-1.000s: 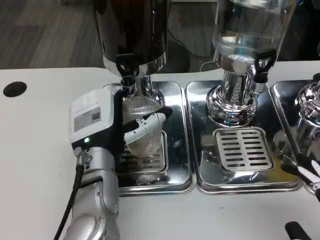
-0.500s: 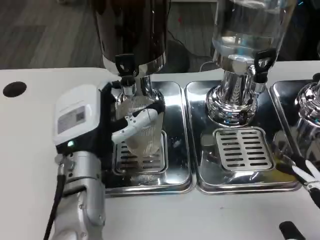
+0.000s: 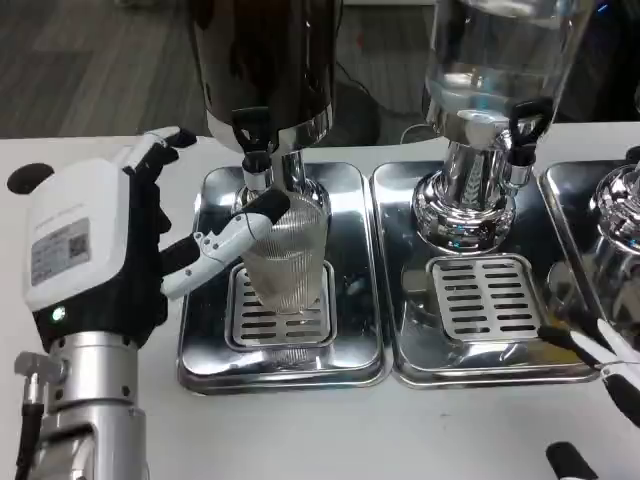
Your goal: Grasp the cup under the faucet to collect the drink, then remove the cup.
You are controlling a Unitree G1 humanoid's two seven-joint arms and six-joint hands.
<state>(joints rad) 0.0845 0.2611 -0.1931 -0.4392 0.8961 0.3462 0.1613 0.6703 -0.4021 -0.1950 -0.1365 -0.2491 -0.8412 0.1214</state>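
The cup (image 3: 286, 258) is clear with fine vertical ribbing. Its tray (image 3: 205, 340) is mirror-bright silver, the slotted grille (image 3: 255, 318) seemingly silver too. The left hand (image 3: 100, 250) is white-backed with black-and-white fingers.

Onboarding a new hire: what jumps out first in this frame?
The left hand, big at the picture's left, with fingers spread and one reaching to the ribbed clear cup. The cup stands on the left tray's grate under the dark dispenser's faucet. A clear-tank dispenser towers over the middle tray.
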